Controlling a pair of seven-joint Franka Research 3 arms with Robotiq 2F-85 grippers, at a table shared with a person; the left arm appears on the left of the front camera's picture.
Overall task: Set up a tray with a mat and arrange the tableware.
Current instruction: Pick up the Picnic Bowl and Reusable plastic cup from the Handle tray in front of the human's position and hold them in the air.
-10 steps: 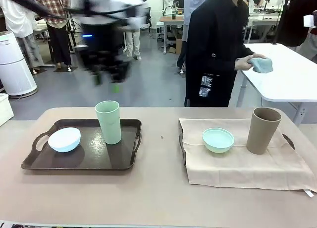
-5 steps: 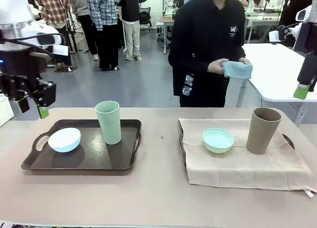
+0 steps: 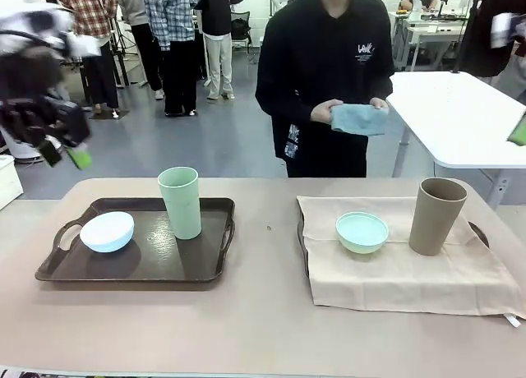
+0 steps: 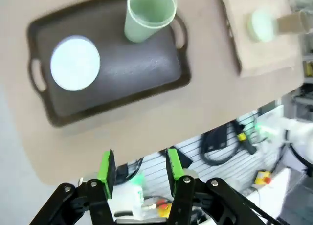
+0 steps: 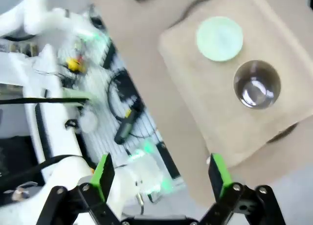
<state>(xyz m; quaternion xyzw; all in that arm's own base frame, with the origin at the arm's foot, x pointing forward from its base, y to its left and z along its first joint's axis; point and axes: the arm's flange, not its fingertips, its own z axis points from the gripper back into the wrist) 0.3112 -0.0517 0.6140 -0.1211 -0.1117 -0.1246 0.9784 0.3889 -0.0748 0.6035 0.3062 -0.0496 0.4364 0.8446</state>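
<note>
Tableware: pale blue bowl (image 3: 107, 231), light green cup (image 3: 180, 202) on bare left tray (image 3: 205, 263); mint green bowl (image 3: 362, 232), brown-tan cup (image 3: 436, 216) on beige mat (image 3: 411, 279) over right tray (image 3: 302, 246), seemingly done. Left side lacking cover: blue cloth (image 3: 359, 119) in person's hands (image 3: 325, 112), far side. Left gripper (image 4: 138, 159) fingers half apart, right gripper (image 5: 160, 166) fingers wide apart, both empty.

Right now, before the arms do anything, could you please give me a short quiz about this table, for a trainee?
1. True or false: the light green cup stands on the beige mat.
2. Which bowl shares the mat with the brown-tan cup: A the pale blue bowl, B the mint green bowl?
3. What does the person hold?
Key: 1 false, it stands on the dark tray; 2 B; 3 a folded blue cloth.
</note>
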